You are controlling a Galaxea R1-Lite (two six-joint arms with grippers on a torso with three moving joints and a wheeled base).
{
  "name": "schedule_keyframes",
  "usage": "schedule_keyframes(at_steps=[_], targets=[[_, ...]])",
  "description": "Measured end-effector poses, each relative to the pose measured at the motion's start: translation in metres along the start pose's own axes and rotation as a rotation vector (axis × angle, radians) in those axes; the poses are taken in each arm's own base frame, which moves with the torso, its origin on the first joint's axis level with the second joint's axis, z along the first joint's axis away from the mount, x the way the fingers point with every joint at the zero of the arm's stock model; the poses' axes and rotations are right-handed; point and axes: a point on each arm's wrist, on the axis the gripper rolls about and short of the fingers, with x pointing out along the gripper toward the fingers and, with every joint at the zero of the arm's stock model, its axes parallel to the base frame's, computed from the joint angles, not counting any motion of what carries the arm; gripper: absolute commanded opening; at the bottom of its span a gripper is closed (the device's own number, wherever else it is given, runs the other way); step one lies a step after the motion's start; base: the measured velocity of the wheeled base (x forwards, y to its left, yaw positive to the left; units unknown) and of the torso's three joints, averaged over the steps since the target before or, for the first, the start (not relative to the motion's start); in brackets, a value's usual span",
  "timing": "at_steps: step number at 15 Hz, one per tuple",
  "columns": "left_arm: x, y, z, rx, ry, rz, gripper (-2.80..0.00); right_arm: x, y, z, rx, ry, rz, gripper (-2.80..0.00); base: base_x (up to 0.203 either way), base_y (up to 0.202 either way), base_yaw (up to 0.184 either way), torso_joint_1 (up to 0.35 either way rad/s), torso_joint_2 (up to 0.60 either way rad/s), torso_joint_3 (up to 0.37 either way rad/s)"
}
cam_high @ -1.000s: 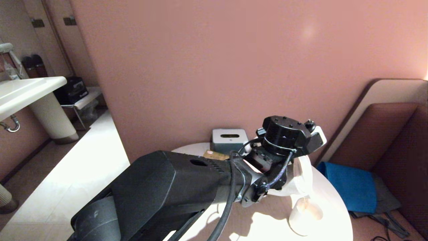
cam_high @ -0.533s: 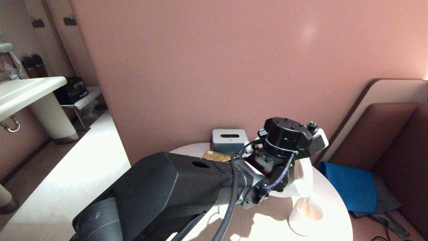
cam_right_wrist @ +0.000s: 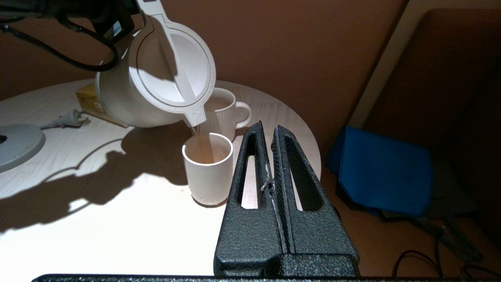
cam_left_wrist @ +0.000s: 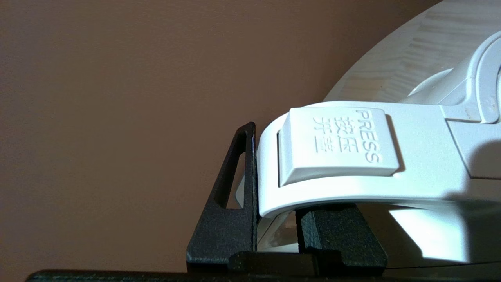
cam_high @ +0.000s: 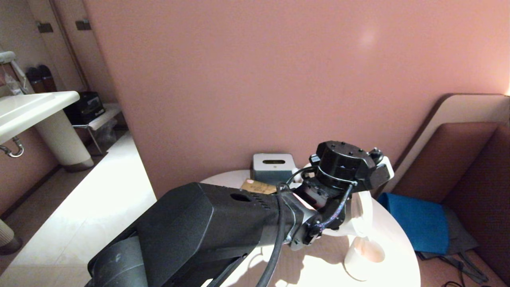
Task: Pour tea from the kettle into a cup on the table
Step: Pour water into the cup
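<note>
While left claw (cam_left_wrist: 274,219) grips handle, kettle (cam_right_wrist: 156,78) tilts over cup (cam_right_wrist: 207,164).

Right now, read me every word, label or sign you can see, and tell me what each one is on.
"PRESS": raised on the lid-release button on the kettle handle, which the left gripper holds.
"按压开盖": raised beside it on the same button.
Yellow box behind the kettle: no print can be made out.
Nothing else readable.
</note>
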Motion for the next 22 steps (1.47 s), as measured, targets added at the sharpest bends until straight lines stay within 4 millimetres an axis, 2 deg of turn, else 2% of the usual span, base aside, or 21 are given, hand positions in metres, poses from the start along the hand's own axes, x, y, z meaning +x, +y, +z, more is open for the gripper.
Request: schedule_keyframes(at_steps=[22], targets=[[-0.0066,0.0046,0.0093,0.042,-0.023,0.007,-2.8,0.0,0.0,0.0,0.0,0.0,0.0,-2.8,0.0,0.0,0.0,0.0,0.0,0.0]])
